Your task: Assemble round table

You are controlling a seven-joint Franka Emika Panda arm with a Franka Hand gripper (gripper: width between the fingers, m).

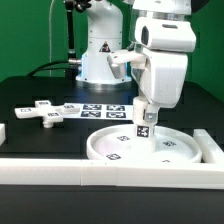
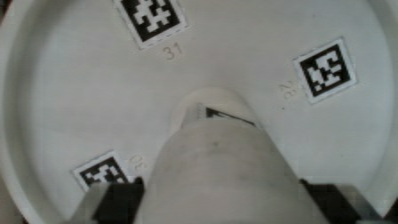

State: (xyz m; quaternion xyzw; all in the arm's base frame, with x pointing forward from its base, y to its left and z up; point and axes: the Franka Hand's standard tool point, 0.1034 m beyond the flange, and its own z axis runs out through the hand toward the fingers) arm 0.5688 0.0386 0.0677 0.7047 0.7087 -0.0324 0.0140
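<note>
Exterior view: the white robot arm [image 1: 165, 60] reaches down over the black worktop [image 1: 40, 140], and its jaws are clamped on the short white plastic cylindrical post [image 1: 143, 128]. The post hangs roughly upright and shows one black-and-white square tag on its side. It stands over the large white rimmed round plastic disc [image 1: 180, 155], towards the middle of it. Its lower end is at the disc's floor or just above it; contact cannot be told from here. The disc lies flat near the front of the worktop, towards the exterior view's right, with several square tags on its face.

The small white cross-shaped plastic foot [image 1: 45, 113] lies flat on the worktop, well apart from the disc, towards the exterior view's left. Between them and farther back lies the marker board [image 1: 105, 108], close behind the disc. A long white straight rail [image 1: 100, 175] runs along the front edge.

Wrist view: the post [image 2: 222, 170] fills the middle of the picture, pointing down at the disc [image 2: 71, 90]. Dark fingers [image 2: 121, 203] press against it on either side. The post's far end shows a small dark piece of the tag on its side. Three tags show around it on the disc: one [image 2: 151, 15], another [image 2: 329, 70], a third [image 2: 98, 170] partly cut off by a finger.
</note>
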